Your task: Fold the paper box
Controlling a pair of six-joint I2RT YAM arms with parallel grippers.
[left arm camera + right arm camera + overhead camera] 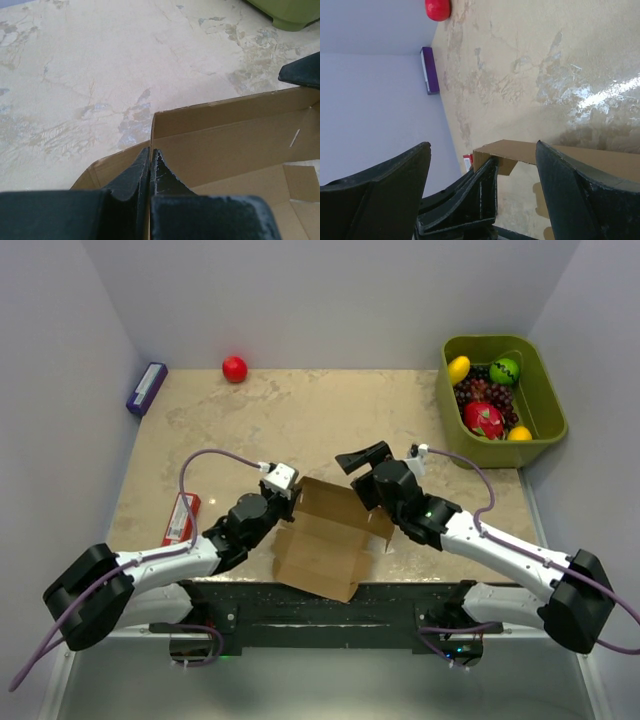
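The paper box (322,540) sat at lower centre of the top view, its left wall clamped in the left gripper (151,159). The right gripper (482,147) (spread wide, empty) hung over its upper-right edge.

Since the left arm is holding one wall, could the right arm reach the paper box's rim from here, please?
Probably yes: the right tool is open beside the paper box, its rim lined up between the fingers, with nothing between. Only the left tool, shut on that rim, crowds it.
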